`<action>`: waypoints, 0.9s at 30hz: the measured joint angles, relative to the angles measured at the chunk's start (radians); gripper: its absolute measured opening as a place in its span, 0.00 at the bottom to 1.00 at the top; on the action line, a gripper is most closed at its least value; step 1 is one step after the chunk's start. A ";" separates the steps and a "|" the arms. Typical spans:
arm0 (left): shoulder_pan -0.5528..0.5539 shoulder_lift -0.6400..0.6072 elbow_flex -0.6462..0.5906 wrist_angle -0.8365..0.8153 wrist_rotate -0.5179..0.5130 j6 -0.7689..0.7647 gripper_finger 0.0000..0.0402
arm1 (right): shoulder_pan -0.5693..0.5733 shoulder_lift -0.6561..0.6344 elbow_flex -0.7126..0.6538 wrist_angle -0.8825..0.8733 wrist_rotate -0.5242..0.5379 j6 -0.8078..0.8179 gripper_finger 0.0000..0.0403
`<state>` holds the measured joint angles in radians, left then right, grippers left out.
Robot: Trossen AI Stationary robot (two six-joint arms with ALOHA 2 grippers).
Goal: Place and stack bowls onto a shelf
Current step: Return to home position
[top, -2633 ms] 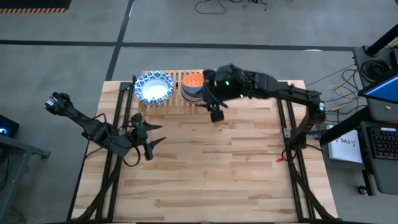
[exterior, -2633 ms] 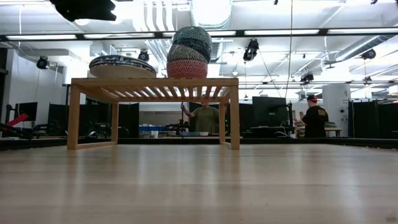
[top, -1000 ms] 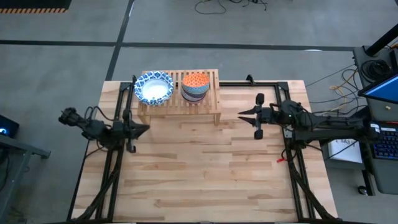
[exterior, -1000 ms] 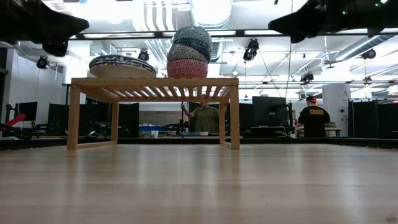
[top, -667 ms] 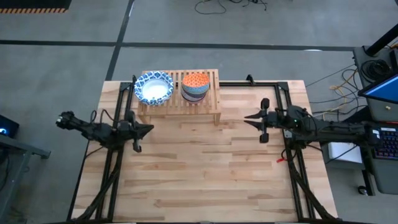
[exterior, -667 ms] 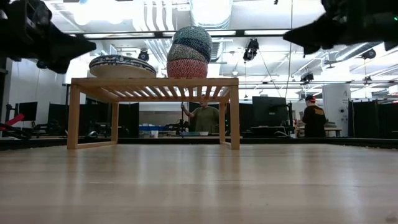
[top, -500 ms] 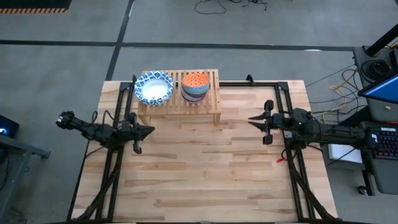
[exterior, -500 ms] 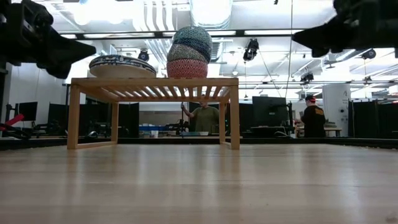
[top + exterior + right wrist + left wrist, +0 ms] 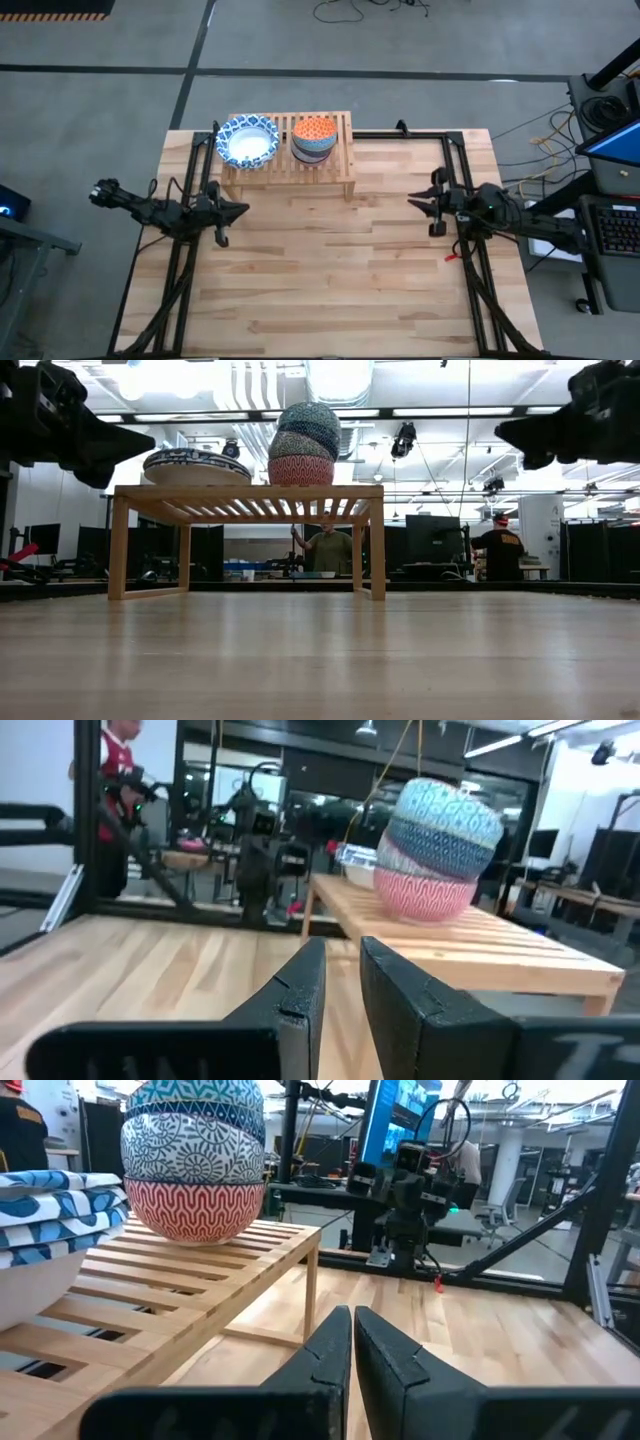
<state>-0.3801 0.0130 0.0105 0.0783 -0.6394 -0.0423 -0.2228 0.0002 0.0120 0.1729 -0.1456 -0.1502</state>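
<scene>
The left gripper (image 9: 226,211) hangs over the left side of the worktop (image 9: 330,280), its jaws pressed together and holding nothing. The right gripper (image 9: 426,205) hangs opposite over the right side, jaws drawn to a thin slit, likewise empty. They point toward each other across a wide stretch of light wood planks, and the left one is close to the front left corner, the right one well apart from the shelf (image 9: 344,150), which stands at the worktop's far edge, left of centre. On its slatted top the wide blue-patterned bowls (image 9: 248,140) sit nested at the left end. Just beside them the smaller bowls (image 9: 314,135) make one stack, with a red bowl (image 9: 301,468) lowest and an orange-lined one uppermost. To the right of that stack the slats lie open. Dark frame rails (image 9: 478,290) run along both sides of the worktop beneath the arms. Past the far edge lies grey floor (image 9: 420,50) with loose cables. The low view looks under the shelf into a lit workroom where one person (image 9: 327,550) and another person (image 9: 499,550) stand.
</scene>
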 joint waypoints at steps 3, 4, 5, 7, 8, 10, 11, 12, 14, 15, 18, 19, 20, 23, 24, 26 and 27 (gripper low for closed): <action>0.001 0.003 0.000 -0.001 -0.012 0.006 0.00 | 0.000 0.023 0.000 -0.029 -0.012 0.001 0.14; 0.001 0.002 0.000 -0.001 -0.022 0.009 0.00 | 0.001 0.025 0.000 -0.026 -0.013 0.002 0.14; 0.001 0.002 0.000 0.000 -0.026 0.008 0.00 | 0.000 0.027 0.000 -0.029 -0.013 0.001 0.14; 0.001 0.007 0.000 -0.001 -0.026 0.007 0.00 | 0.000 0.027 0.000 -0.040 -0.012 0.003 0.14; 0.001 0.007 0.000 -0.001 -0.026 0.007 0.00 | 0.000 0.027 0.000 -0.045 -0.012 0.011 0.14; 0.001 0.011 0.000 -0.001 -0.026 0.006 0.00 | 0.000 0.026 0.000 -0.063 -0.012 0.022 0.14; 0.001 0.012 0.000 -0.001 -0.025 -0.004 0.00 | 0.000 0.029 0.000 -0.075 -0.012 0.008 0.14; 0.000 0.012 0.000 0.001 -0.026 -0.009 0.00 | 0.000 0.033 0.000 -0.088 -0.012 -0.008 0.14; 0.001 0.014 0.000 0.001 -0.025 -0.011 0.00 | 0.000 0.035 0.000 -0.122 -0.012 -0.028 0.14; 0.001 0.014 -0.001 0.001 -0.025 -0.011 0.00 | 0.000 0.037 0.000 -0.130 -0.011 -0.028 0.14; 0.001 0.015 -0.001 0.001 -0.025 -0.011 0.00 | 0.000 0.042 0.000 -0.135 -0.009 -0.006 0.14; 0.001 0.015 -0.001 0.001 -0.026 -0.011 0.00 | 0.000 0.044 0.000 -0.135 -0.009 -0.007 0.14; 0.001 0.014 -0.001 0.001 -0.025 -0.012 0.00 | 0.000 0.047 0.000 -0.135 -0.009 -0.008 0.14; 0.001 0.016 -0.001 0.001 -0.025 -0.012 0.00 | 0.000 0.047 0.000 -0.135 -0.009 -0.007 0.14; 0.001 0.017 -0.001 0.001 -0.025 -0.012 0.00 | 0.000 0.047 0.000 -0.135 -0.009 -0.007 0.14; 0.001 0.018 -0.001 0.002 -0.025 -0.012 0.00 | 0.000 0.047 0.000 -0.135 -0.009 -0.008 0.14; 0.001 0.019 -0.001 0.001 -0.025 -0.012 0.00 | 0.000 0.047 0.000 -0.135 -0.009 -0.007 0.14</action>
<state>-0.3794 0.0322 0.0097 0.0796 -0.6647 -0.0540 -0.2230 0.0475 0.0116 0.0376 -0.1547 -0.1573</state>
